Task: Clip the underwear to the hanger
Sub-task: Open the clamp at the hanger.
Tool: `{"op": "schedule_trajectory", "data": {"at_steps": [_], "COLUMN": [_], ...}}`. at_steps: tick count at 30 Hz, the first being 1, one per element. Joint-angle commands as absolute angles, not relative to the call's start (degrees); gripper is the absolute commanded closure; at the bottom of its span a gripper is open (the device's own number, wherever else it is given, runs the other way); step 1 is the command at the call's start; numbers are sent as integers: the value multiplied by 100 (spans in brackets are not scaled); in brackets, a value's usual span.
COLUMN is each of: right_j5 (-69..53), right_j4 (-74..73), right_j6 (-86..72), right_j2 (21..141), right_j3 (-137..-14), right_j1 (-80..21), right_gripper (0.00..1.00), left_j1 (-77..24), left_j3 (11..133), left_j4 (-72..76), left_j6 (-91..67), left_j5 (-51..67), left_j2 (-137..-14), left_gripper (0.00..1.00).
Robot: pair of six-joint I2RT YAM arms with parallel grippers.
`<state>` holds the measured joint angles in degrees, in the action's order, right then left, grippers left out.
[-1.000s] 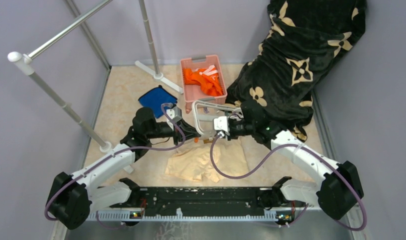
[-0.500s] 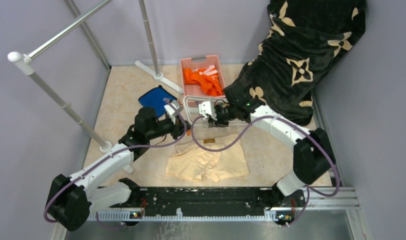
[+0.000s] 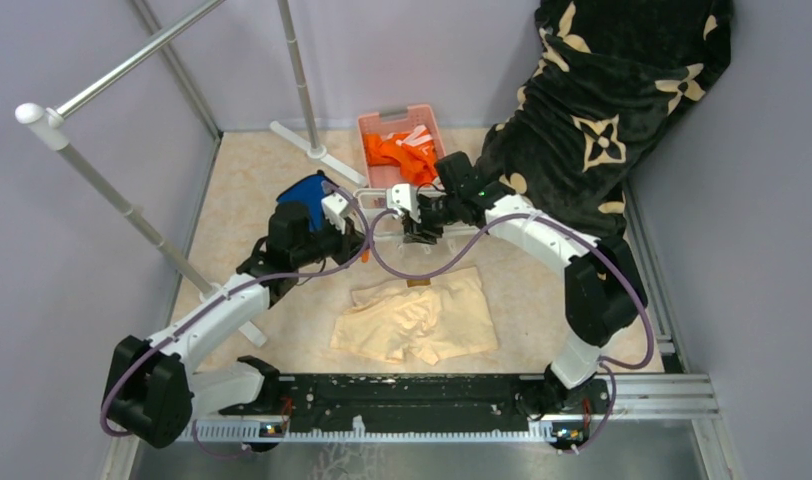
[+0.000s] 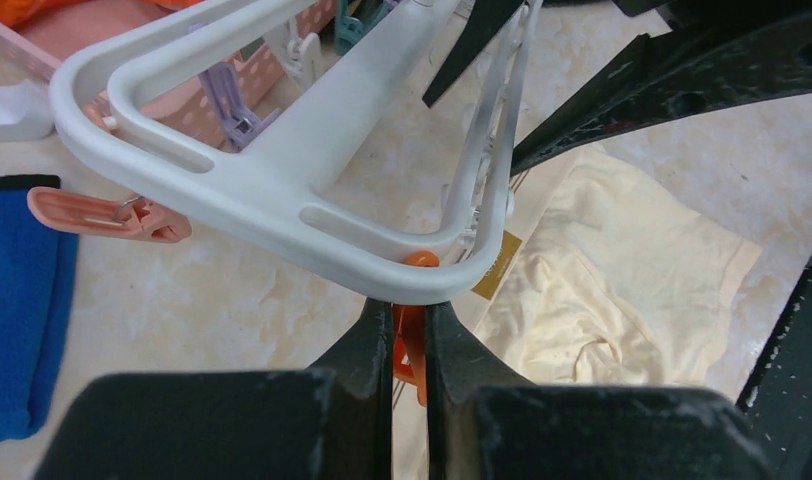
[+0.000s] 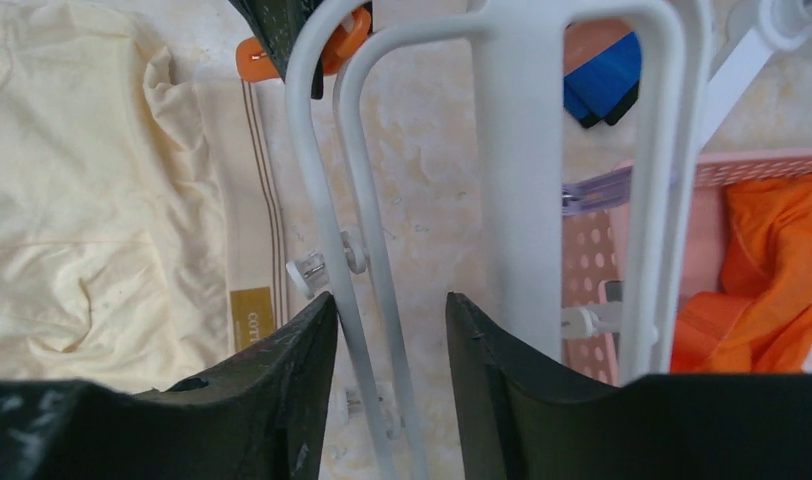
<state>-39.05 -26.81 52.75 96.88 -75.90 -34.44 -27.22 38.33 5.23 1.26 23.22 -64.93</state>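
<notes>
Not clipped: pale peach fabric underwear [image 3: 417,320] flat on tabletop [image 3: 244,180]; left tool [image 4: 410,312] pinches orange clip [image 4: 407,350] on white plastic bar hanger [image 4: 282,190]; right tool [image 5: 390,300] half-open astride bars.

You had the underwear [image 3: 417,320] lying flat on the table [image 3: 252,180], near the middle and towards the near edge. Just beyond it, the hanger [image 4: 282,190] hung clear of the table. Farther back stood the basket [image 5: 589,265] with clothes [image 3: 402,152] in it. The cloth [image 3: 304,192] lay to its left and the blanket [image 3: 602,100] to its right. The rack [image 3: 132,215] ran along the left side, with its foot [image 3: 317,152] just left of the basket.
</notes>
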Motion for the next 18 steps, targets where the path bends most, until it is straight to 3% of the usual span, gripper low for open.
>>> {"op": "schedule_trajectory", "data": {"at_steps": [1,7,18], "right_j5": [-4366,-4469,-5228], "right_j4": [-1495,-980,723], "right_j6": [4913,4449,3054], "right_j2": [8995,8319,6841], "right_j3": [-7429,-6851,-4479], "right_j1": [-3400,-3332,-3470], "right_gripper": [52,41,43], "left_j1": [-2480,-2234,-1667], "left_j3": [3802,3851,4076], "left_j4": [676,800,948], "left_j6": [-201,-211,-151], "left_j5": [2692,2799,2706], "left_j2": [-6670,-6946,-7416], "left_gripper": [100,100,100]}}
